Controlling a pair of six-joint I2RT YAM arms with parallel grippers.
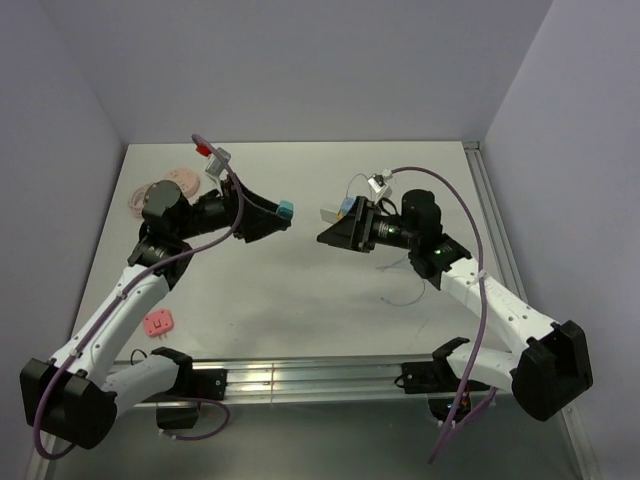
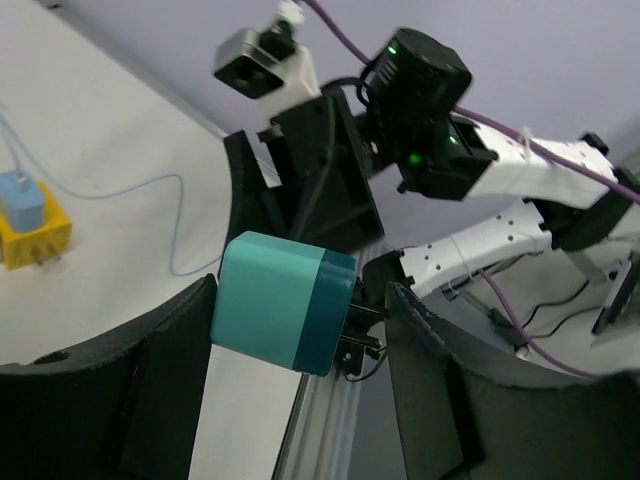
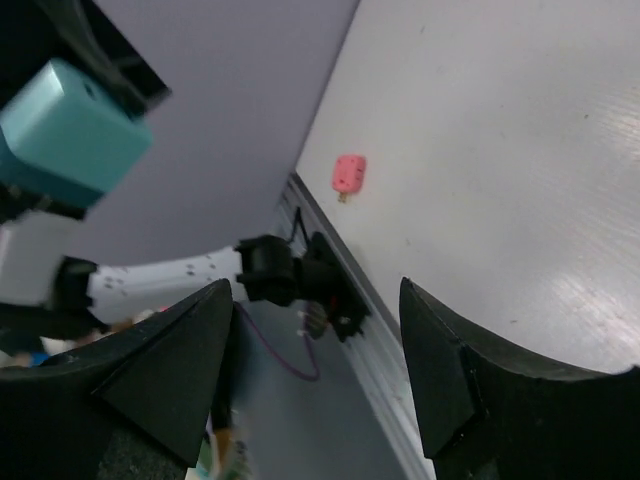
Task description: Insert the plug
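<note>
My left gripper [image 1: 281, 214] is raised above the table and shut on a teal plug block [image 1: 286, 210]. In the left wrist view the teal plug [image 2: 283, 301] sits between the black fingers [image 2: 160, 370], its dark prongs pointing at the right-hand finger. My right gripper [image 1: 331, 234] faces it from the right, a short gap away, open and empty. In the right wrist view the right gripper [image 3: 315, 288] has its jaws wide apart with nothing between them, and the teal plug [image 3: 70, 140] shows at top left. A yellow block with a blue plug [image 2: 30, 225] lies on the table behind the right gripper [image 1: 341, 209].
A thin pale cable [image 2: 150, 195] runs from the yellow block across the table [image 1: 300, 290]. A small pink plug [image 1: 158, 323] lies near the front left, also in the right wrist view [image 3: 348, 172]. Pink round pieces [image 1: 165, 187] lie at the back left. A metal rail [image 1: 300, 380] edges the front.
</note>
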